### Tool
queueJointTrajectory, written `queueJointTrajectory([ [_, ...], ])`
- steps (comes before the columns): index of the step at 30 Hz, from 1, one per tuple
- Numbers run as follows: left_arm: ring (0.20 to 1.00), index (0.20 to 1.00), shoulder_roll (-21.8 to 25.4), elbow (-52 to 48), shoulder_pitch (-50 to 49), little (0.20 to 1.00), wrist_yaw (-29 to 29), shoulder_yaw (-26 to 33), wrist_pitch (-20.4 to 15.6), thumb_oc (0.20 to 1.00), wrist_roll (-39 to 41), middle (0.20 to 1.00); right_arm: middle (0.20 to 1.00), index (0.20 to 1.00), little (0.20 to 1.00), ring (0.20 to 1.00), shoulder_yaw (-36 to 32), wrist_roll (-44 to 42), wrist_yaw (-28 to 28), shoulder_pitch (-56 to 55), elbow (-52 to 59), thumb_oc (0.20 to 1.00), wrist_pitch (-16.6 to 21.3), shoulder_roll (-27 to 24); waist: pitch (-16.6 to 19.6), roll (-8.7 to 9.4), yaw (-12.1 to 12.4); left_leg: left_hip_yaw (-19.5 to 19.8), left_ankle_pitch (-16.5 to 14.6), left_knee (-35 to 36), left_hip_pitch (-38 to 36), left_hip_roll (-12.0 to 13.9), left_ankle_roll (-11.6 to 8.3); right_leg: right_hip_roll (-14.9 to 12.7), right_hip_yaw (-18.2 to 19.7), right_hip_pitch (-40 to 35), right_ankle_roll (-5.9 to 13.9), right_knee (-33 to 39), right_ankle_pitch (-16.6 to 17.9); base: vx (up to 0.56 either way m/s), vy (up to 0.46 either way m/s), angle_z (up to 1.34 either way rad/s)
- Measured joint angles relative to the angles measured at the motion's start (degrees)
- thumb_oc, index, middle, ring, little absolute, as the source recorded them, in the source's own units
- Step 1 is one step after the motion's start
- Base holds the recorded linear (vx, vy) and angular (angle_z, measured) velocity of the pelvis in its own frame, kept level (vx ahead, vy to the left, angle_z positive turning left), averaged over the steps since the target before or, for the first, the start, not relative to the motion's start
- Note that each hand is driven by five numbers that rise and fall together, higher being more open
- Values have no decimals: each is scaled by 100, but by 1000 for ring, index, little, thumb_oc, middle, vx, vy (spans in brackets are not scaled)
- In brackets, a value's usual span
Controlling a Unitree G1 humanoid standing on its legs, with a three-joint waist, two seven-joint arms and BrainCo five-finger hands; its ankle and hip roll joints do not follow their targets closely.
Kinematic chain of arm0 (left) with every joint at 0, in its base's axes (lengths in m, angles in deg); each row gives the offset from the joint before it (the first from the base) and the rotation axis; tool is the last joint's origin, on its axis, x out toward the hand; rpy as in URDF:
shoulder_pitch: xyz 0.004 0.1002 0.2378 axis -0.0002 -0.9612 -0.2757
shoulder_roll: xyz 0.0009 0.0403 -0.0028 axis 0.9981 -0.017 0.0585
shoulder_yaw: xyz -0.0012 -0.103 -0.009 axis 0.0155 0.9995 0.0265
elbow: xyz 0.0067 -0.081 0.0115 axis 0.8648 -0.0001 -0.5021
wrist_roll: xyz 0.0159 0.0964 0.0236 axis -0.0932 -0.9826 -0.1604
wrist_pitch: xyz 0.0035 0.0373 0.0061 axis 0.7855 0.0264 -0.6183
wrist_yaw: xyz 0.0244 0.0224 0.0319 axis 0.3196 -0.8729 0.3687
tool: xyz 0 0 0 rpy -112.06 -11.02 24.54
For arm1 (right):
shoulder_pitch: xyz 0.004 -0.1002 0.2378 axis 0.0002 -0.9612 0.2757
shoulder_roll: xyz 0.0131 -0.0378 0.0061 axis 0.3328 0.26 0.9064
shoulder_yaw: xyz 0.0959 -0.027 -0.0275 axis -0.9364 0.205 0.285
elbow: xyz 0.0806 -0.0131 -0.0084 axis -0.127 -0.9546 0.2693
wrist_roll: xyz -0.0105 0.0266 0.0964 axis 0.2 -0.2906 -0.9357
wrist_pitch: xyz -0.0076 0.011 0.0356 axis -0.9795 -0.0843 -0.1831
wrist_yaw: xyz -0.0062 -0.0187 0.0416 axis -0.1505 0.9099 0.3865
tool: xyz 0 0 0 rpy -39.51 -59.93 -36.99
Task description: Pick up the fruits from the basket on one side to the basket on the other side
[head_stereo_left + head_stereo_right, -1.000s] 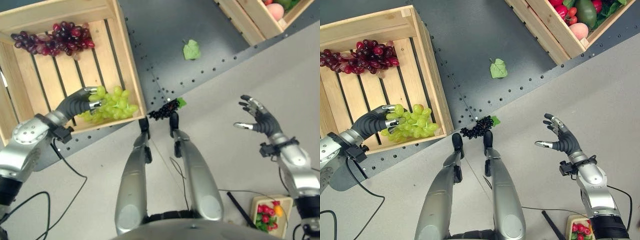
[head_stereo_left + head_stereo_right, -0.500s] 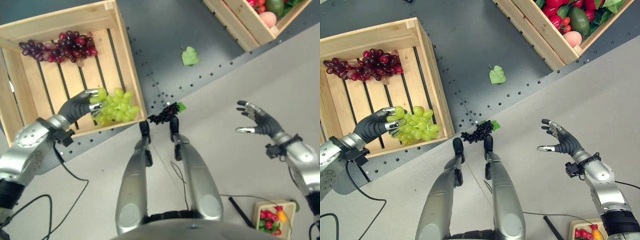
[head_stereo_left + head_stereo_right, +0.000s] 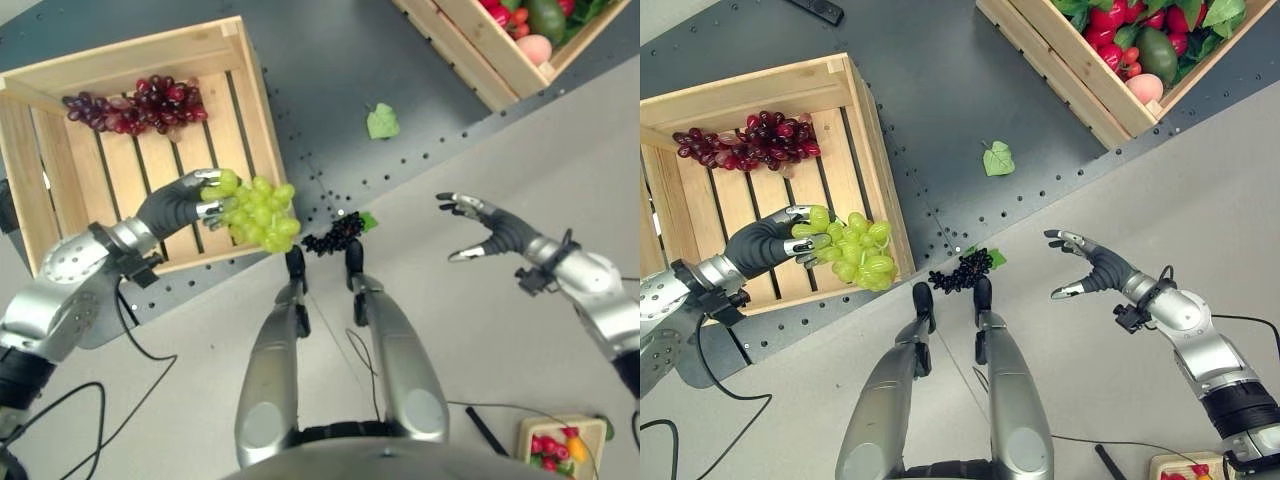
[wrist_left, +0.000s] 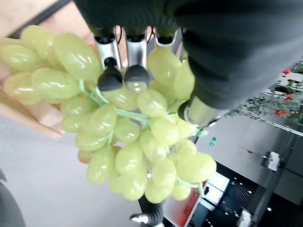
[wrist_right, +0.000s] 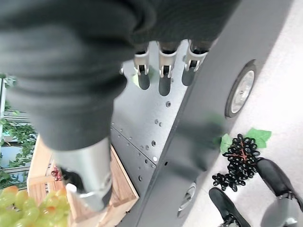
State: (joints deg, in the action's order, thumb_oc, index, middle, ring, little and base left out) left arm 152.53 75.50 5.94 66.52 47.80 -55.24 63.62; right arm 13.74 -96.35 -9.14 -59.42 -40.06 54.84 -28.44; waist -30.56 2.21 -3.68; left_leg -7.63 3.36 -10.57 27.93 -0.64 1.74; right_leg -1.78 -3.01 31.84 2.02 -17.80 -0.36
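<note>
One bunch of green grapes [image 3: 256,210] hangs in the curled fingers of the left robot hand [image 3: 178,204] over the edge of the wooden crate [image 3: 130,60], red grapes [image 3: 135,101] remain inside, and the right robot hand [image 3: 488,228] waits open, so most transfer seems undone.

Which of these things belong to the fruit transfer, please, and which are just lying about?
Job: green grapes in the left hand; left crate with red grapes; right crate.

Lying about: black grapes on the floor; loose leaf.
</note>
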Motion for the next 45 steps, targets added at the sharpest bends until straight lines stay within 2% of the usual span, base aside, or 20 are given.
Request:
queueJointTrajectory([
  [8, 200, 200, -16, -55, 130, 200, 38, -36, -44, 200, 56, 200, 1000, 1000, 1000, 1000, 162, 0, 49, 55, -3, 1000, 2, 98, -1, -63, -4, -5, 2, 127, -285, 9, -30, 19, 10, -235, -4, 45, -15, 0, 0, 0],
  [14, 200, 200, -19, -79, 447, 200, 118, -377, -45, 200, 61, 200, 1000, 1000, 1000, 1000, 350, -12, 53, 270, -117, 1000, 0, 257, 4, -116, 3, -8, 4, 219, -531, 25, -48, 47, 16, -472, -11, 124, -19, 30, 1, -2],
  [21, 200, 200, -9, -123, 954, 200, 296, -894, -37, 200, 65, 200, 1000, 1000, 1000, 1000, 951, -50, 90, 801, -119, 1000, -15, 281, 120, -390, -4, -10, 11, 400, -936, 23, -60, 59, 19, -827, 2, 203, -64, 17, -5, 0],
  [27, 200, 200, -19, -162, 1318, 200, 390, -1277, -40, 200, 209, 200, 1000, 1000, 1000, 1000, 1278, -525, 218, 1227, -50, 1000, -58, 284, 238, -594, -7, -11, 13, 400, -961, 23, -61, 63, 18, -848, 0, 194, -66, 0, 0, 0],
  [37, 200, 200, -150, -204, 1494, 200, 366, -1507, -40, 200, 217, 200, 1000, 1000, 1000, 1000, 1315, -1022, 267, 1288, 77, 1000, -160, 418, 307, -609, -15, -13, 11, 409, -998, 24, -76, 70, 32, -860, -29, 154, -87, 7, -4, 0],
  [45, 200, 200, -521, -157, 1586, 200, 308, -1662, -71, 200, 216, 200, 1000, 1000, 1000, 1000, 1342, -1022, 202, 1287, 121, 1000, -175, 599, 711, -604, -15, -7, 9, 424, -999, 29, -77, 77, 30, -861, -31, 165, -117, 0, 0, 0],
])
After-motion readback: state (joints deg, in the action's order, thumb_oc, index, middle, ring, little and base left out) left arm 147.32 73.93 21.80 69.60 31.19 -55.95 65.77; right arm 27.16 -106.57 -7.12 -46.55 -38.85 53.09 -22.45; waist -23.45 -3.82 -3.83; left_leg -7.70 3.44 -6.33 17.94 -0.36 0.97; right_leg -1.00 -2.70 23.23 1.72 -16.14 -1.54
